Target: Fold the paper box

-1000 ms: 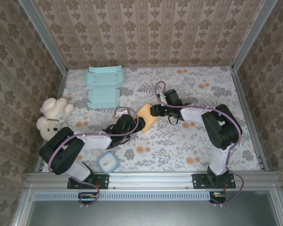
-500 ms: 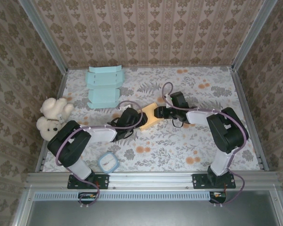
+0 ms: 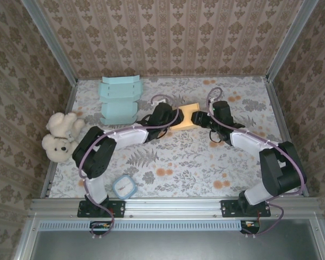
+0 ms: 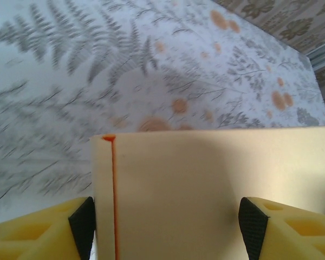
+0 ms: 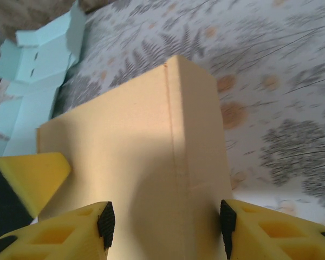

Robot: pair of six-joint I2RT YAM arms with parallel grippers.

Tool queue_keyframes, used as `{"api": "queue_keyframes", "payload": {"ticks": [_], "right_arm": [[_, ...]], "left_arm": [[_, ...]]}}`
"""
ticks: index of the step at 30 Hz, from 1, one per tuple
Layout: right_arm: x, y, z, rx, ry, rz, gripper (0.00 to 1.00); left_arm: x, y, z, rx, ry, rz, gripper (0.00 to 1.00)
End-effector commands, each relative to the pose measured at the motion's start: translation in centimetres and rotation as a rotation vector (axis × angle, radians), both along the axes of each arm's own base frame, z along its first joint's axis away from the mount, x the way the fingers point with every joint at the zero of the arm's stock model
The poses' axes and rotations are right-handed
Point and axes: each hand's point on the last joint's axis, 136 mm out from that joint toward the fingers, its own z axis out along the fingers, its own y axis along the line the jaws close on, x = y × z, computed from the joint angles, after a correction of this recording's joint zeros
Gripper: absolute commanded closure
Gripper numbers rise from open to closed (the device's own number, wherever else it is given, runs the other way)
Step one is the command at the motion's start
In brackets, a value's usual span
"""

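Top view: both ends of the paper box (image 3: 185, 118) are covered by the left gripper (image 3: 172, 117) and right gripper (image 3: 201, 117); pad contact too small to make out. Left wrist: box runs off the bottom and right edges; left fingers (image 4: 82, 230) cut by the bottom edge; tablecloth (image 4: 38, 135) blurred at left. Right wrist: box base and right fingers (image 5: 227, 225) cut by the bottom edge; pale blue flat carton (image 5: 35, 81) soft-focus, its lower part behind the box.
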Motion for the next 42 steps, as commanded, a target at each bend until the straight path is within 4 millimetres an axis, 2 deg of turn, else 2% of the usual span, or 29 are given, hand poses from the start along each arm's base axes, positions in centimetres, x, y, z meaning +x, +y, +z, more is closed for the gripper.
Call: {"api": "queue_keyframes", "payload": {"ticks": [1, 7, 10, 19, 28, 34, 38, 42], "right_arm": [[0.9, -0.5, 1.0, 0.039, -0.038, -0.026, 0.44], [3.4, -4.7, 0.7, -0.032, -0.051, -0.161, 0.44], [4.2, -6.4, 0.3, -0.048, -0.053, -0.21, 0.44], [6.2, -11.0, -1.2, -0.081, -0.032, -0.358, 0.44], [8.1, -13.6, -3.8, -0.076, 0.026, -0.456, 0.43], [8.3, -14.7, -4.9, -0.07, 0.055, -0.501, 0.42], [7.9, -15.3, -4.5, -0.079, 0.04, -0.527, 0.41], [7.0, -15.4, -3.1, -0.077, 0.009, -0.535, 0.4]], "left_arm": [[-0.8, -6.1, 2.7, -0.068, -0.061, -0.197, 0.28], [1.6, -10.5, 2.3, -0.083, -0.067, -0.276, 0.29], [2.5, -11.9, 2.2, -0.085, -0.07, -0.289, 0.29], [4.6, -14.8, -0.3, -0.073, -0.034, -0.305, 0.3], [5.9, -15.1, -1.9, -0.042, -0.028, -0.27, 0.3], [6.6, -14.4, -3.1, -0.01, -0.019, -0.233, 0.3], [7.0, -13.3, -3.9, 0.019, 0.001, -0.2, 0.29], [7.3, -11.5, -3.7, 0.054, 0.004, -0.168, 0.28]]}}
